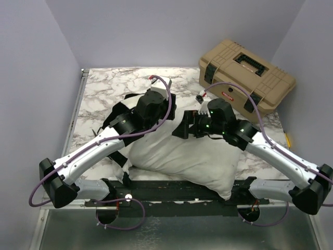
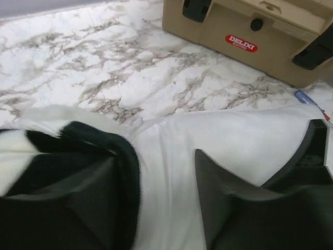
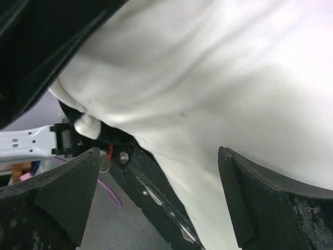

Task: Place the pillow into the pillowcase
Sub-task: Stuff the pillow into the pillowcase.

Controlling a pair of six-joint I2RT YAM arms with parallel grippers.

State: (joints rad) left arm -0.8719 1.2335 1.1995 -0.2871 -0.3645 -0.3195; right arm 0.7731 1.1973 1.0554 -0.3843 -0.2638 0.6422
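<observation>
The white pillow lies across the near middle of the table, one corner hanging over the front rail. The checked pillowcase is bunched at its left end, mostly under my left arm. My left gripper sits over that end. In the left wrist view it is open, with pillow cloth between the jaws and the pillowcase's black hem lying against the left finger. My right gripper is moving above the pillow. Its jaws stand wide open, holding nothing.
A tan toolbox stands at the back right on the marble table, close beyond the pillow in the left wrist view. A small blue pen-like item lies beside it. The black base rail runs along the near edge.
</observation>
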